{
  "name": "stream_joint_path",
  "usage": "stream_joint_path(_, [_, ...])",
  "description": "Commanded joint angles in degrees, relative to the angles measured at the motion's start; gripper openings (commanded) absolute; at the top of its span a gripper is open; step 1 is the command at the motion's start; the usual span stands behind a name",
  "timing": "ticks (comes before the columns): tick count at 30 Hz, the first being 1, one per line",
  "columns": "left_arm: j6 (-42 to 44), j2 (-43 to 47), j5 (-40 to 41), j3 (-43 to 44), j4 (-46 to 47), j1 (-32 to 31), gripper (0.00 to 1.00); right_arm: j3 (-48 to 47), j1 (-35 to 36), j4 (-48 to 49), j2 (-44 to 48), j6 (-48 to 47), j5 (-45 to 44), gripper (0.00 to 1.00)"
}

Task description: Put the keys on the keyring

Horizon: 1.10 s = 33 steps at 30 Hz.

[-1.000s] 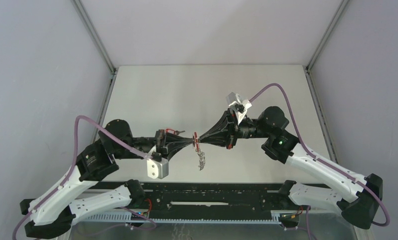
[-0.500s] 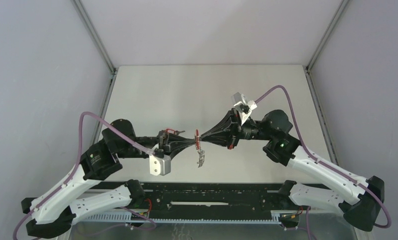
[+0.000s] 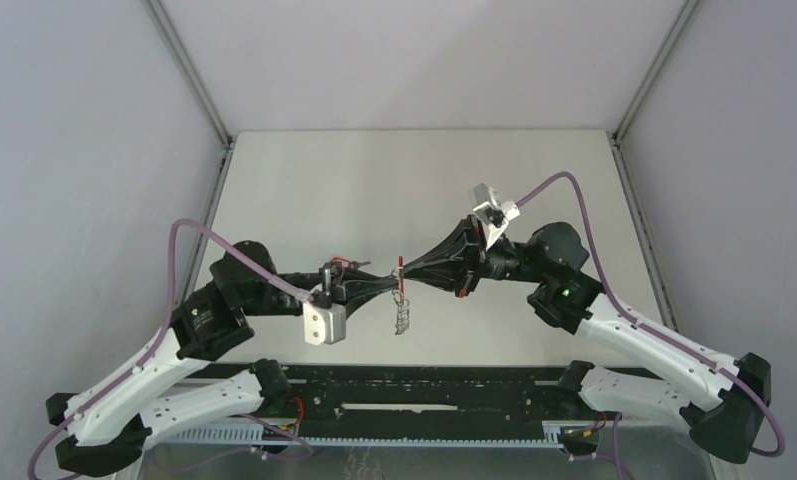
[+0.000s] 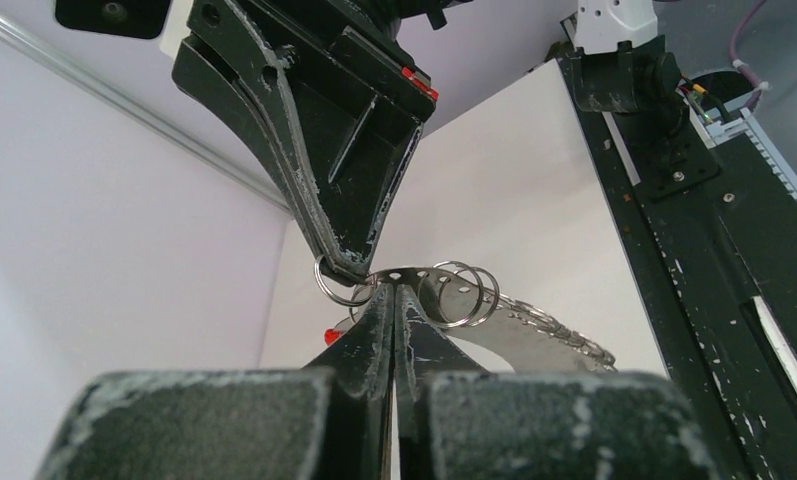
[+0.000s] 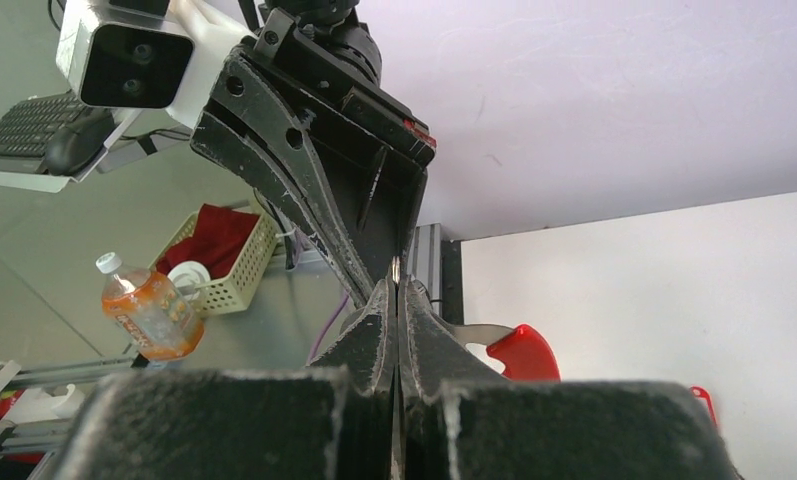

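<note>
Both grippers meet tip to tip above the table's middle. My left gripper (image 3: 392,286) (image 4: 395,288) is shut on the silver perforated band of the keyring (image 4: 534,325), which droops below the tips (image 3: 402,318). Small metal loops (image 4: 459,295) hang on the band. My right gripper (image 3: 407,270) (image 5: 396,285) is shut, and in the left wrist view its tips (image 4: 346,270) pinch a small split ring (image 4: 326,288) at the band's end. The keyring's red arc (image 5: 522,350) shows just behind the right fingers. I cannot make out the keys themselves.
The white table (image 3: 474,170) has grey walls at its sides and back. A black rail (image 3: 424,390) runs along its near edge between the arm bases. Past the table's edge stand a basket (image 5: 224,265) and an orange bottle (image 5: 149,310).
Both grippers have drifted slightly right and away from the bases, staying joined at the tips. The left wrist has rolled a little. The keyring moved along with them.
</note>
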<state>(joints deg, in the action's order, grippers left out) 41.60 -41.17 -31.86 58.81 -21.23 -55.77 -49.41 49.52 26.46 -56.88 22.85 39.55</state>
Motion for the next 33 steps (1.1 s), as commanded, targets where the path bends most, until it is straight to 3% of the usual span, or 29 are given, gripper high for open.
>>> stream_joint_path(1, [-2.6,1.3,0.5,-1.9,6.4,-1.0,0.0,-0.1,0.5,0.5,1.1,-1.8,-3.3,0.0])
stream_joint_path(13, [-8.1,2.9,2.6,-2.6,10.9,-1.0,0.0,0.5,0.4,-0.4,1.7,-2.7,-3.8,0.0])
stream_joint_path(20, [-8.3,3.1,-0.3,-2.5,6.4,-1.0,0.29,0.5,0.2,0.3,2.2,-2.4,-3.8,0.0])
stream_joint_path(22, [-8.2,3.5,0.2,-2.3,5.6,-1.0,0.32,0.5,0.1,0.6,2.5,-2.3,-3.1,0.0])
stream_joint_path(28, [-14.0,3.6,7.2,-1.3,6.8,-0.6,0.3,2.8,-1.3,5.8,3.7,-0.1,-0.7,0.0])
stream_joint_path(33, [-29.6,1.7,3.9,0.1,8.2,3.3,0.23,3.5,-1.1,8.8,3.7,0.2,0.6,0.0])
